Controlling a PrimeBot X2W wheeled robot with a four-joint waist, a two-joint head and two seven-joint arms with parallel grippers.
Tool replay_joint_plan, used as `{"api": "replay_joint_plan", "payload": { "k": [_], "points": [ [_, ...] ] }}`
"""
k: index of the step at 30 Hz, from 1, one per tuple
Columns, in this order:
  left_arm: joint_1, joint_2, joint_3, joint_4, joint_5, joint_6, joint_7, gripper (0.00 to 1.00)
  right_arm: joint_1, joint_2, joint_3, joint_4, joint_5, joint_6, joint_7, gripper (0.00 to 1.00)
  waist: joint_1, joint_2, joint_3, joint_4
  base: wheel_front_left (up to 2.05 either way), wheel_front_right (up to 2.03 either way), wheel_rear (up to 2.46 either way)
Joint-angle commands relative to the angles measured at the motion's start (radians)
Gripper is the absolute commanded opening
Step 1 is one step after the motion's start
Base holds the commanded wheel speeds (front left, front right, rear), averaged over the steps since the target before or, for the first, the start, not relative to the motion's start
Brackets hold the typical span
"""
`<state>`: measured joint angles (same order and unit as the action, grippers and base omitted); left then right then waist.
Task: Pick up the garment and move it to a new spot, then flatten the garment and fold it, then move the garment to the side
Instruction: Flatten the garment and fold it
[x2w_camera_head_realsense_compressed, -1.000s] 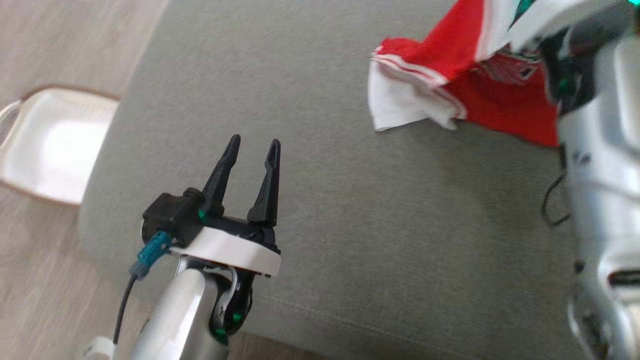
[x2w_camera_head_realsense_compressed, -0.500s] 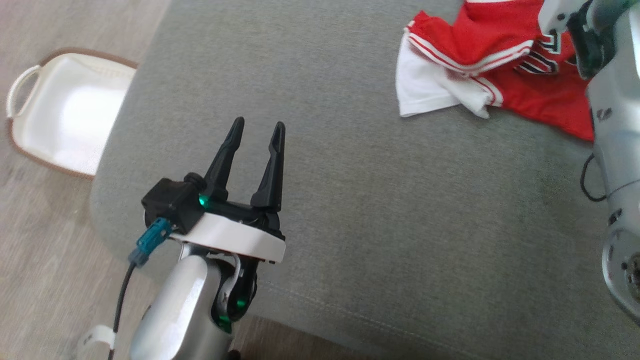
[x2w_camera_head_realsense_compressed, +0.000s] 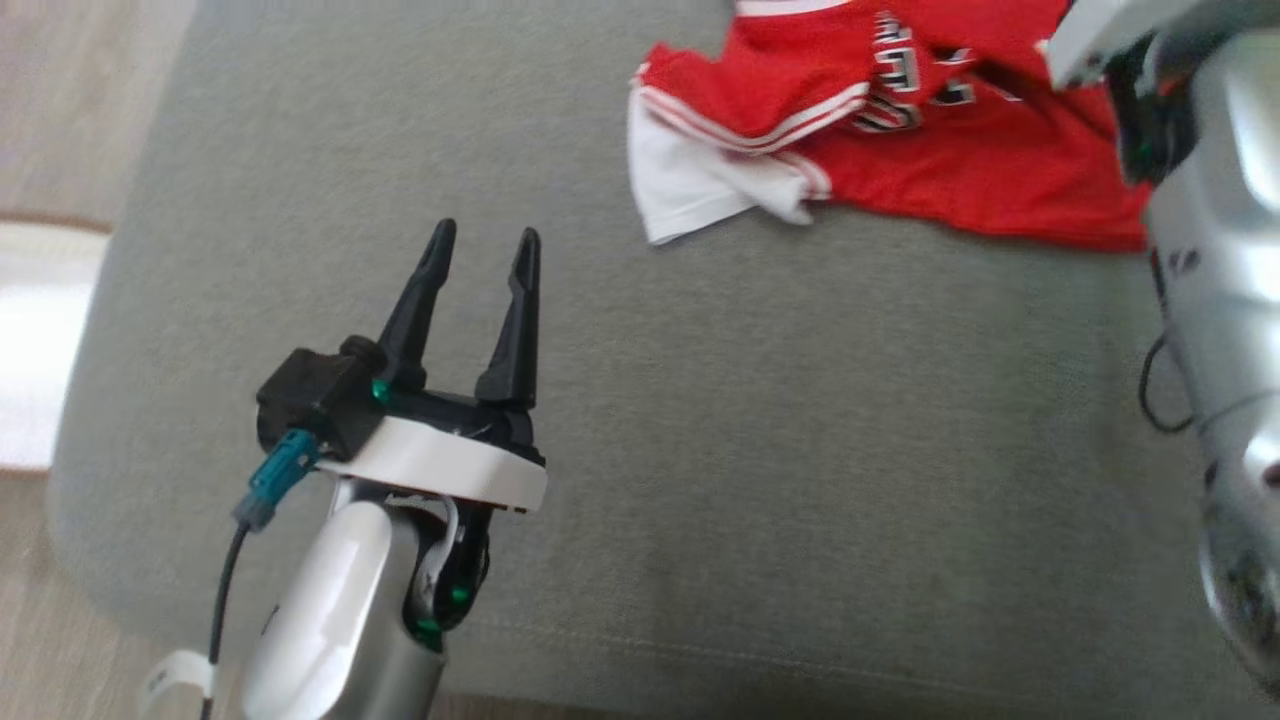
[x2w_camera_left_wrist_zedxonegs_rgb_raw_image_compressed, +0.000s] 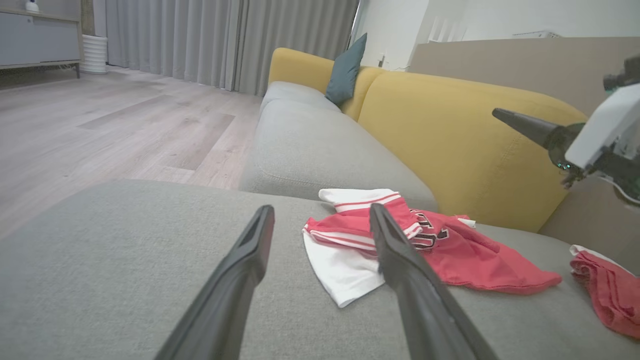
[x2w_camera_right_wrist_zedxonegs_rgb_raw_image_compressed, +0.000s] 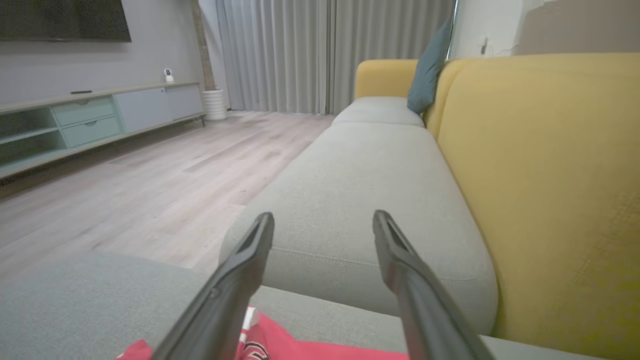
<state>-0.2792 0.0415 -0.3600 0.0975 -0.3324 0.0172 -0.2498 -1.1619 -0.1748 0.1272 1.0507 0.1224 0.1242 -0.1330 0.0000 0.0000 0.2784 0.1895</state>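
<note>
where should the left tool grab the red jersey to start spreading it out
Take the white corner of the red jersey. It sticks out past the bunched red cloth onto bare grey cushion, on the side nearest the left tool, whose jaws stand open. Coming in low from that side, along the cushion, probably gives the cleanest pinch on a free edge.

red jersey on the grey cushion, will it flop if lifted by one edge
Probably floppy: the jersey lies crumpled in soft folds, so a lifted edge would likely leave the rest hanging. It looks thin, so probably light. Pushed on the cloth cushion, it would likely bunch.
</note>
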Motion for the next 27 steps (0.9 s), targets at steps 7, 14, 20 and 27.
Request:
{"api": "replay_joint_plan", "payload": {
  "k": [7,14,20,27],
  "points": [
    [0.003,0.009,0.07,-0.038,0.027,-0.003,-0.012,1.0,0.239,-0.011,0.064,-0.248,0.125,0.007,-0.074,1.0,0.0,0.0,-0.076,-0.139,0.0,0.0,0.0],
    [0.018,0.009,0.086,-0.032,0.031,-0.009,-0.012,1.0,0.56,0.037,-0.049,-0.547,0.098,0.007,-0.085,1.0,0.0,0.0,-0.085,-0.196,0.0,0.0,0.0],
    [0.002,0.009,0.091,0.021,0.053,-0.016,-0.012,1.0,0.741,0.107,-0.143,-0.77,0.056,0.007,-0.023,1.0,0.0,0.0,-0.066,-0.239,0.0,0.0,0.0],
    [-0.09,0.017,0.105,0.257,0.081,0.018,0.01,1.0,0.815,0.124,-0.154,-0.93,0.05,0.007,0.038,1.0,0.0,0.0,-0.03,-0.297,0.0,0.0,0.0]
  ]
}}
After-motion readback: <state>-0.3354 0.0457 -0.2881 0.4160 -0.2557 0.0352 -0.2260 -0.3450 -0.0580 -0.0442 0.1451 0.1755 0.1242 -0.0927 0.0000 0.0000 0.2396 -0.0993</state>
